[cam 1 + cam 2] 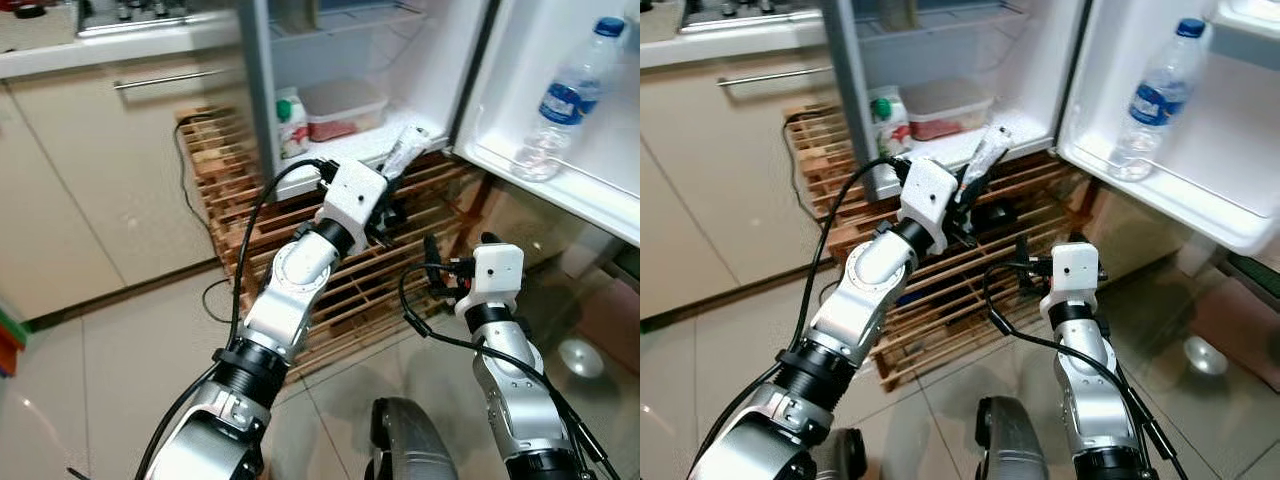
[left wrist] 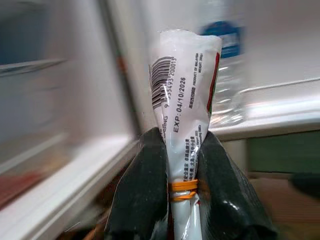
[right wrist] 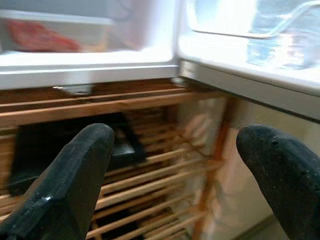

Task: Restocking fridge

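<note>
White printed plastic, rolled into a slim packet (image 2: 184, 100) and cinched by an orange rubber band (image 2: 183, 189), sits clamped in our left gripper (image 2: 182, 165) at the open fridge's bottom shelf (image 1: 345, 152). We judge it light, soft and slippery, best pinched just above the band. Our right gripper (image 3: 175, 170) waits spread wide over the wooden slatted pallet (image 1: 400, 265).

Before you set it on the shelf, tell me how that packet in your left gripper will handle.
The packet is probably soft and floppy: it is a thin printed pouch cinched by a rubber band, and it narrows where the left gripper pinches it. Likely light, since it stands up from the fingers. Its glossy film may be slippery.
</note>
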`<state>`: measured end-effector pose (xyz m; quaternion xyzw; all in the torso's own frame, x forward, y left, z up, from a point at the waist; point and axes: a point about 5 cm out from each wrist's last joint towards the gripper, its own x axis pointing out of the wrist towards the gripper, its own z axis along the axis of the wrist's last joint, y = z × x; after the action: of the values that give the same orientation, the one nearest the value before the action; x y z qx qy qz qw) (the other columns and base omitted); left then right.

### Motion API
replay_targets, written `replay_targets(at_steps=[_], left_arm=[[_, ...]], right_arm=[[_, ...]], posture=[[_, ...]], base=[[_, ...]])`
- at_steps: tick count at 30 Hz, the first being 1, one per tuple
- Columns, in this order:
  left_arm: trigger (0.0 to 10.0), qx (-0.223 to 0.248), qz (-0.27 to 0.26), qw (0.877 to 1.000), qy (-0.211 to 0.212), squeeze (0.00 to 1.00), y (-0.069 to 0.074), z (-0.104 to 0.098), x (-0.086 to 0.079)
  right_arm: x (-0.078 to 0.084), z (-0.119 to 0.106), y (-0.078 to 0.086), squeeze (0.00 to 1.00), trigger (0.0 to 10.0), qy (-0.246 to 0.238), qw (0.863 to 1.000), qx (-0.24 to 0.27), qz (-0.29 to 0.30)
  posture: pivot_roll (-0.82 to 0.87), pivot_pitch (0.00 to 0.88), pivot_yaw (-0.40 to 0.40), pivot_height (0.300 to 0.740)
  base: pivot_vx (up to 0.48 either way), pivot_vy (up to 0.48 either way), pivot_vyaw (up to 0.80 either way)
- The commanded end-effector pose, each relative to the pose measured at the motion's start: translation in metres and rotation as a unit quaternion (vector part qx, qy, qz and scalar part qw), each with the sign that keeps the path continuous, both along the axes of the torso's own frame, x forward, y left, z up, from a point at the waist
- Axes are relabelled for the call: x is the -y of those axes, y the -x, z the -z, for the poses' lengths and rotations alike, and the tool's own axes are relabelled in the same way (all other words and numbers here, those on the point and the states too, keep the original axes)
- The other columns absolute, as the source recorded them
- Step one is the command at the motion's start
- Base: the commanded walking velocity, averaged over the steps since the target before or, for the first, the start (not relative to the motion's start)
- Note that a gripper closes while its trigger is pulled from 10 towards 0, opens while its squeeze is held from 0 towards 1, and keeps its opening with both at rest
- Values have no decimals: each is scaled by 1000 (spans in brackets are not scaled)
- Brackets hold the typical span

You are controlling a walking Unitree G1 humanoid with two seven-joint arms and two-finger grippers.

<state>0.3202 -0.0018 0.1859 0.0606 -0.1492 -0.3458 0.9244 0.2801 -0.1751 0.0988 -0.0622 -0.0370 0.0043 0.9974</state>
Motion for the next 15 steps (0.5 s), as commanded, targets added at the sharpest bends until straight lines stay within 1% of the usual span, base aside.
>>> replay_targets(at_steps=[1, 2, 3, 8, 9, 15], left_arm=[[10000, 11, 3, 1000, 12, 0, 1, -6, -3], [10000, 11, 3, 1000, 12, 0, 1, -6, -3], [10000, -10, 4, 999, 47, 0, -2, -10, -5], [10000, -16, 3, 998, 59, 0, -4, -13, -8], [10000, -17, 1, 998, 61, 0, -5, -14, -8], [10000, -14, -4, 998, 64, 0, -5, -15, -10]], right_arm=[[-2, -6, -3, 0, 10000, -1, 1000, 9, 0], [-2, -6, -3, 0, 10000, -1, 1000, 9, 0], [-2, -5, -3, 0, 10000, -1, 1000, 7, -1], [-2, -3, -3, 0, 10000, -3, 1000, 2, -5], [-3, -3, -3, 0, 10000, -4, 1000, 0, -7], [-5, 1, -3, 0, 10000, -6, 1000, -11, -16]], posture=[[-70, 0, 12, 608], [-70, 0, 12, 608], [-70, 0, 12, 608], [-69, 0, 12, 608], [-68, 0, 10, 608], [-66, 0, 9, 608]], base=[[461, 0, 0], [461, 0, 0], [480, 0, 0], [469, 0, 0], [412, 244, 0], [0, 0, 0]])
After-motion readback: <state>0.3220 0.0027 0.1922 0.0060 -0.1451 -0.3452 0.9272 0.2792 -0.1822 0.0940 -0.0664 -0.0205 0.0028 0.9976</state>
